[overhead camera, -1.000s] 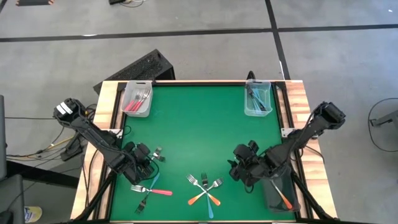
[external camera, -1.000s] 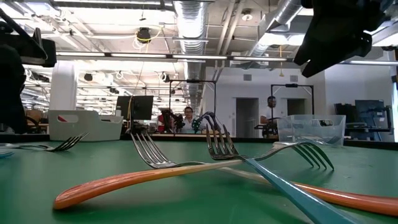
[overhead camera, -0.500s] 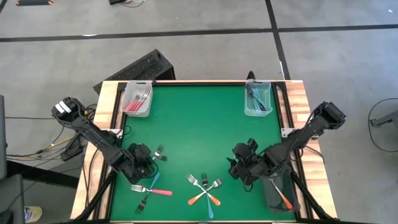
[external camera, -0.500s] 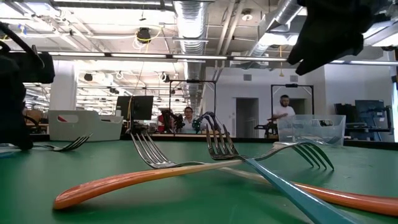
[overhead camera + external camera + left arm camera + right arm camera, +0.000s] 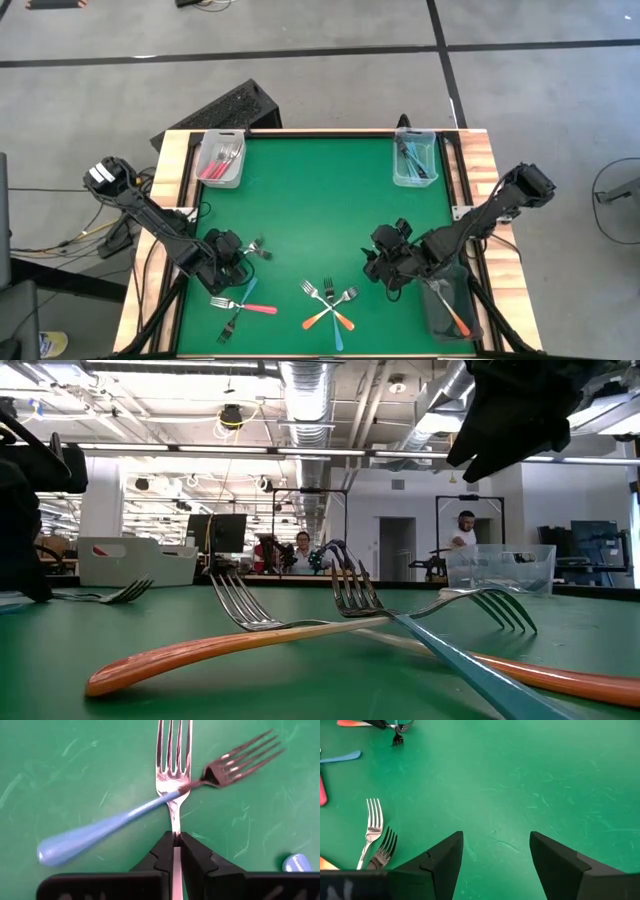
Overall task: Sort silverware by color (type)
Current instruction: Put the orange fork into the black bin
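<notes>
Three bins sit at the table's edges: a clear bin (image 5: pixel 221 160) at the eleven o'clock corner holding pink-handled forks, a second clear bin (image 5: pixel 415 160) at the one o'clock corner holding blue-handled ones, and a dark bin (image 5: pixel 446 310) at the four o'clock edge with one orange-handled fork (image 5: pixel 454 320) in it.

On the green mat (image 5: pixel 320 200) two loose groups lie near the six o'clock edge. The centre group has three forks crossed at their necks: two orange-handled and a blue-handled fork (image 5: pixel 335 318), all with tines fanning toward twelve o'clock. The group at seven o'clock shows a pink-handled fork (image 5: pixel 250 307) lying crosswise, tines toward nine o'clock, with further forks around it that cannot be counted.

The left gripper (image 5: pixel 175 852) is low over a separate pair of crossed forks beyond that group, its fingers pinched shut on the thin metal neck of a fork (image 5: pixel 173 767) whose tines run straight on ahead of the fingertips; its handle colour is hidden. A blue fork (image 5: pixel 120 820) lies slantwise across that same neck, just past the fingertips.

The right gripper (image 5: pixel 495 855) hovers at about four o'clock of centre, fingers spread wide and empty over bare mat.
</notes>
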Controlling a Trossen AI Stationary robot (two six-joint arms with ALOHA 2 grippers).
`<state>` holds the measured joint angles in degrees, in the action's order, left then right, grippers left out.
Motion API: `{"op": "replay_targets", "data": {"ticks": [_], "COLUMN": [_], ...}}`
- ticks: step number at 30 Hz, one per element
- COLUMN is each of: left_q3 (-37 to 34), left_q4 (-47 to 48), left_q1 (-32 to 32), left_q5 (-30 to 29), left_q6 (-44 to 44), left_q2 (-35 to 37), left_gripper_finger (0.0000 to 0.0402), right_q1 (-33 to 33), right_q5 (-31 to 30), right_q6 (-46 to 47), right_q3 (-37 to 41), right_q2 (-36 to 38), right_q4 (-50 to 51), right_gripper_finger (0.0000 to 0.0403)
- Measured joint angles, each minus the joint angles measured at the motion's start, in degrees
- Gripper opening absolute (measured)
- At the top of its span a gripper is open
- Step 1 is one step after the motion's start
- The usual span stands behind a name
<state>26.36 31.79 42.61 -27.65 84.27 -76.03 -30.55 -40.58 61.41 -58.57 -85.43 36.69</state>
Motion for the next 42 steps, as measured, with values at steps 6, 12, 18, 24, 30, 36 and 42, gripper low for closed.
{"op": "replay_targets", "data": {"ticks": [6, 12, 18, 24, 30, 36, 42], "left_q3": [6.1, 14.4, 17.1, 19.4, 19.5, 19.5, 19.5], "left_q4": [11.5, 32.3, 36.5, 29.2, 14.7, -2.4, -16.7], "left_q1": [0.0, -0.1, 0.1, 0.2, -0.4, -1.8, -2.5], "left_q5": [0.9, -0.8, -6.8, -27.2, -39.1, -44.2, -44.7], "left_q6": [-2.4, -1.6, -2.8, -6.2, -21.7, -39.1, -56.7], "left_q2": [-0.3, -0.2, -0.2, -0.1, -0.1, -0.1, -0.1], "left_gripper_finger": [0.0003, 0.0002, 0.0001, 0.0001, 0.0001, 0.0, 0.0], "right_q1": [0.0, 0.3, 1.1, 4.0, 6.3, 9.1, 11.4], "right_q5": [0.0, -1.5, -10.7, -9.8, -4.4, 4.1, 4.8], "right_q6": [0.0, -0.8, -7.2, -17.6, -28.4, -38.4, -40.9], "right_q3": [0.0, 0.0, 1.7, 2.1, 1.9, 0.4, -4.3], "right_q2": [0.0, -0.1, -0.2, -0.9, -5.4, -13.8, -19.1], "right_q4": [-0.9, -4.2, -18.6, -35.7, -54.6, -71.4, -76.9], "right_gripper_finger": [0.0255, 0.0255, 0.0255, 0.0255, 0.0255, 0.0255, 0.0255]}}
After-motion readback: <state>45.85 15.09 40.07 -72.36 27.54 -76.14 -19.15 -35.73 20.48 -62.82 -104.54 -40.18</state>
